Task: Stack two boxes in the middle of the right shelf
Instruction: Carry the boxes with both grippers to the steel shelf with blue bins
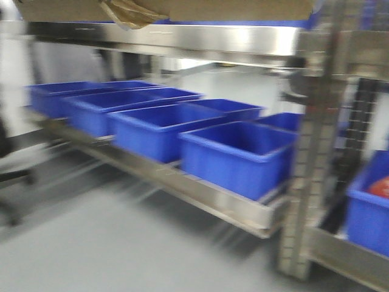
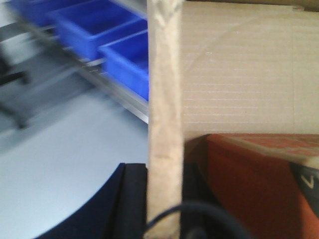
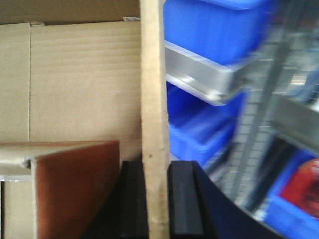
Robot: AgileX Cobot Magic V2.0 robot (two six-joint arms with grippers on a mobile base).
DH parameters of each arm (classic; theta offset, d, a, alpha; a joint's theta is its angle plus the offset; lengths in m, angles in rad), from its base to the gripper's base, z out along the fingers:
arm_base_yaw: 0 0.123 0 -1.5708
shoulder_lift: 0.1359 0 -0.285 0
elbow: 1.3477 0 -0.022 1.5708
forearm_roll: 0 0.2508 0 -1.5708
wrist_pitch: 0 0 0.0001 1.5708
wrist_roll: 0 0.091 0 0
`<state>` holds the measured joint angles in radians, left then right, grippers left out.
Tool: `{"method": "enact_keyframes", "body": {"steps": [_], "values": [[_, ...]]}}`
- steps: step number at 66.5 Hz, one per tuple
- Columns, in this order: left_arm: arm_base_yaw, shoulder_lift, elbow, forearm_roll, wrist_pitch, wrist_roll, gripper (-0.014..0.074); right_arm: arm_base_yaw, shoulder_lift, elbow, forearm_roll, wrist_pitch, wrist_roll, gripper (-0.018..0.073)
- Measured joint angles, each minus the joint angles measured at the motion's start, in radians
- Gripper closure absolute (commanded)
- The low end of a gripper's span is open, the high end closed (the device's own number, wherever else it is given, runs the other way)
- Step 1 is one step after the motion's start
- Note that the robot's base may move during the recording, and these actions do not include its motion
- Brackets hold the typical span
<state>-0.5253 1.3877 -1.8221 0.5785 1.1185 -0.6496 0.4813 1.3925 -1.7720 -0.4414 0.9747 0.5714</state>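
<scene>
The large carton [image 1: 243, 7] sits at the very top of my front view, just above the shelf's [image 1: 182, 38] broad steel lip. A yellowish tape tuft [image 1: 130, 13] hangs from the carton's lower edge. The picture is too smeared for me to tell whether the carton rests on the shelf or hangs clear of it. On my left wrist camera the left gripper [image 2: 163, 199] is closed down to the thickness of one upright wall of the carton [image 2: 239, 74], with a black finger [image 2: 132, 199] pressed against each face of the wall. The right wrist camera shows the same on the opposite wall. There the right gripper [image 3: 158, 199] is pinched onto the cardboard edge, pads tight on both sides, with the carton's [image 3: 75, 74] inner face running off to the left. Inside the carton, low against its inner face, I see a reddish-brown box [image 2: 249, 184] with a pale cardboard top edge, and it shows in the right wrist view [image 3: 75, 184] too. Below the shelf a row of blue bins [image 1: 237, 155] stands on a lower steel board. To the right of the shelf's lip is a perforated upright post [image 1: 310, 152]. Beyond the post is another blue bin [image 1: 368, 219] holding something red [image 1: 380, 185] that I cannot make out.
</scene>
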Motion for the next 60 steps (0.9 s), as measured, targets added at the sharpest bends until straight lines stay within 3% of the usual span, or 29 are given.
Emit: {"method": "enact_keyframes", "body": {"steps": [60], "values": [[0.0,0.0,0.0,0.0,0.0,0.0,0.0707,0.0,0.0,0.0,-0.002,0.0,0.0,0.0724]]}}
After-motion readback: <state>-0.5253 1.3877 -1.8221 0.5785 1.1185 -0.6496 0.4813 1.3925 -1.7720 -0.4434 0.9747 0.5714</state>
